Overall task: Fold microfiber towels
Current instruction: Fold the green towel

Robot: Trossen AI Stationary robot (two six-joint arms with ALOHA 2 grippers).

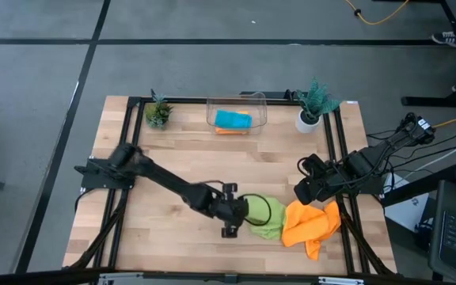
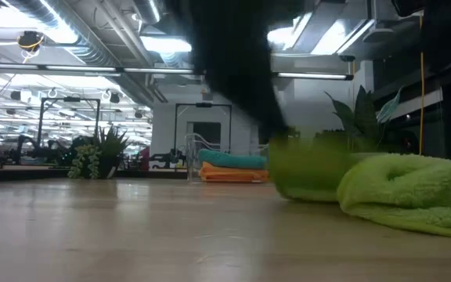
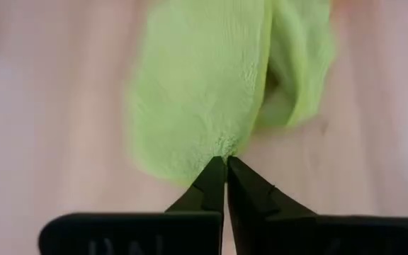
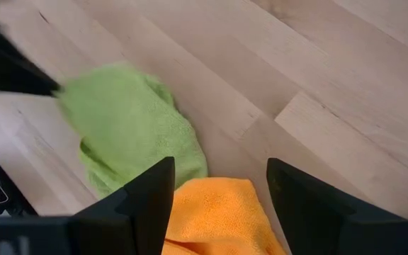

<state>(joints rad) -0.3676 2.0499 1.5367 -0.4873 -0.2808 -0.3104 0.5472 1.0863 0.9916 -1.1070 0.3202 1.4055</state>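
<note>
Clear bin (image 1: 237, 110) holds teal towel (image 1: 233, 119); left claw (image 3: 225, 164) pinches green towel (image 3: 204, 78); right claw (image 4: 218, 191) open

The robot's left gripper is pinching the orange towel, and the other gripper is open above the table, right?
Not quite. The left gripper is pinching the lime green towel, not the orange towel, as the left wrist view shows. The right gripper is open, as you said.
</note>
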